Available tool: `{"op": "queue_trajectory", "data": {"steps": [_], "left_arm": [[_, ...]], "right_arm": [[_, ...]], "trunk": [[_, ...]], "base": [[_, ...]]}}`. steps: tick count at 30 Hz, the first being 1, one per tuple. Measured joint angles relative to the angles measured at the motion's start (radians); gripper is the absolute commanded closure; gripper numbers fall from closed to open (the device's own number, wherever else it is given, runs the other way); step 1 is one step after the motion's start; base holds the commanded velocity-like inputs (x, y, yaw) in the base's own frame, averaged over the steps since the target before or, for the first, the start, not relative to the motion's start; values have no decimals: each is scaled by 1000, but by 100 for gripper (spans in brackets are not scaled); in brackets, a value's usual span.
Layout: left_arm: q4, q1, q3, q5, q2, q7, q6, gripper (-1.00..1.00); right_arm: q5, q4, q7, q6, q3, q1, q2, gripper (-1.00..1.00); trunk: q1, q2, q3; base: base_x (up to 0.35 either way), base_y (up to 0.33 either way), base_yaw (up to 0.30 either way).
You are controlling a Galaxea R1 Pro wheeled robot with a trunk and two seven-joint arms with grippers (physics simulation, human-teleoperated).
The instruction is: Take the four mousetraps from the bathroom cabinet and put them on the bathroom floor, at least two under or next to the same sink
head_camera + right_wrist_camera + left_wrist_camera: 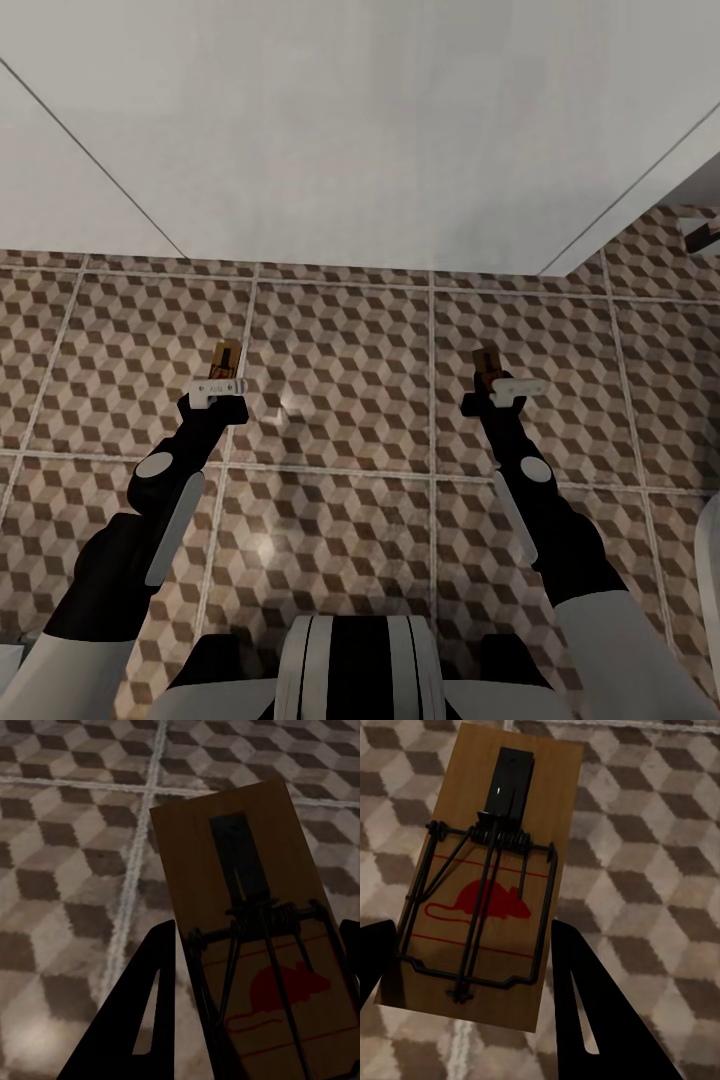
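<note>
**Holding a mousetrap in each tool above the tiled floor**

Spreading across the lower part of the head view, the bathroom floor shows its brown-and-beige cube tiles with pale grout lines, meeting a plain white wall at its far edge. At the far right corner of the floor a small dark and white object sits, too small to identify.

The left tool is closed on a mousetrap, its dark fingers pressed against the board's long edges; the red mouse mark and metal spring face the wrist camera. The right tool likewise grips a second mousetrap by its sides. Both boards are held off the floor, well apart from each other, pointing toward the wall.
</note>
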Motion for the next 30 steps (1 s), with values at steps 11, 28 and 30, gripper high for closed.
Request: {"op": "queue_trajectory", "data": {"steps": [11, 28, 30], "left_arm": [[0, 0, 0, 0, 0, 0, 0, 100], [0, 0, 0, 0, 0, 0, -1, 100], [0, 0, -1, 0, 0, 0, -1, 100]], "right_arm": [[0, 0, 0, 0, 0, 0, -1, 100], [0, 0, 0, 0, 0, 0, -1, 100], [0, 0, 1, 0, 0, 0, -1, 100]], "trunk": [[5, -3, 0], [13, -7, 0], [14, -7, 0]], "base": [[0, 0, 0], [0, 0, 0], [0, 0, 0]]}}
